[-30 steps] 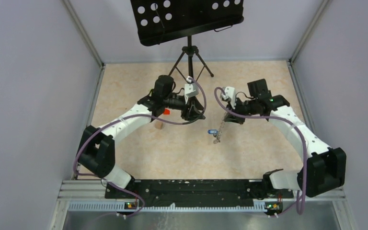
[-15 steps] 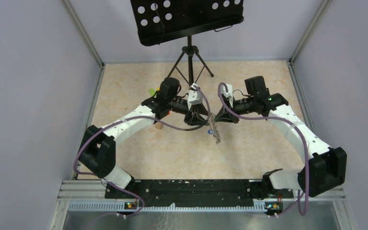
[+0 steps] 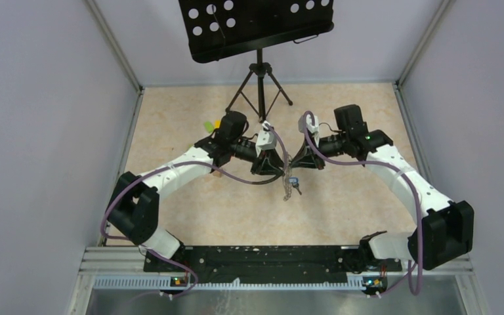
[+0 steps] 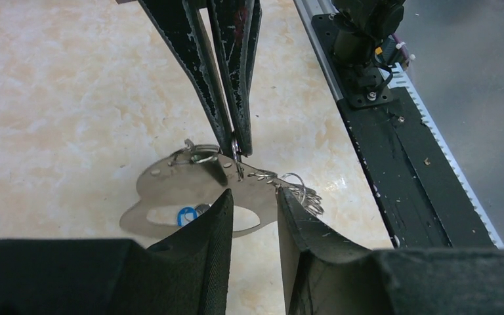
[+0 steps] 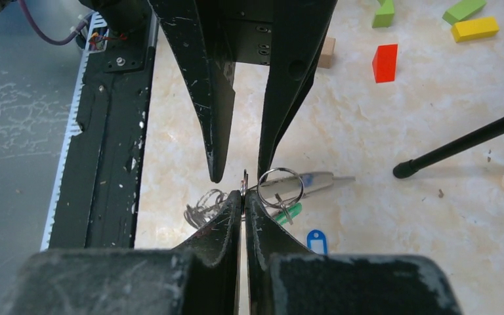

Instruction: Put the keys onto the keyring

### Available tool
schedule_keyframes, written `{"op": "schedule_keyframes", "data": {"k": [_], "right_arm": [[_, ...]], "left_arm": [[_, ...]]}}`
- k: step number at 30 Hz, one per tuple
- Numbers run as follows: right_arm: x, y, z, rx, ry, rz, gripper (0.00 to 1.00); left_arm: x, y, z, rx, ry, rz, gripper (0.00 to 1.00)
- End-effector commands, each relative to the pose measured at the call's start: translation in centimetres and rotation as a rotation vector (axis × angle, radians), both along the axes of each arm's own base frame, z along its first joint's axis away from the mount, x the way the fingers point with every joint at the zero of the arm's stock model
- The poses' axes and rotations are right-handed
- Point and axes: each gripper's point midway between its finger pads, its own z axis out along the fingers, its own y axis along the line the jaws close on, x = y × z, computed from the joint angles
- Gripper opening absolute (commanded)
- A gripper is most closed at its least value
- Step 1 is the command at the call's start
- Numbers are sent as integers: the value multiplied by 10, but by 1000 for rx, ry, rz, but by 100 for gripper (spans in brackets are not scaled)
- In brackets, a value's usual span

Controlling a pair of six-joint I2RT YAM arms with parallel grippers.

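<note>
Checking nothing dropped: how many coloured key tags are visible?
2. A green tag beside the right gripper, shut on the keyring; a blue tag below the green one in the right wrist view. More may be hidden.

Keyring [image 5: 280, 186] hangs aloft, chain [image 5: 203, 209] dangling; green-tagged key [image 5: 290, 212] beside it, blue-tagged key [image 3: 292, 182] below

Parted jaws flank the keyring [image 4: 164, 182] near a blue tag [image 4: 186, 214].

My left gripper [image 3: 279, 161] faces my right gripper [image 3: 297, 160] nearly tip to tip, its jaws drawn narrower. My right has carried the dangling keyring [image 3: 290, 191] leftward, beside the blue-tagged key [image 3: 293, 182].
</note>
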Motion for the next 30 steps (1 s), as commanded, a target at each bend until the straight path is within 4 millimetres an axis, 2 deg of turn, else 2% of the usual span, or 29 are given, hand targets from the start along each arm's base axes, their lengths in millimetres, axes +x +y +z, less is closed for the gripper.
{"op": "schedule_keyframes", "data": {"k": [1,10,22,30], "right_arm": [[-8,7,13,68,-47,53,0],[-8,9,8,79,-36,51,0],[-10,10,3,84,-14,59,0],[-11,10,2,86,-4,64,0]], "left_arm": [[-10,-1,22,-72,-52,-42,34],[-12,-2,23,-96,-36,-34,27],[-4,-6,26,-108,-24,7,28],[1,-8,25,-110,-26,32,19]]}}
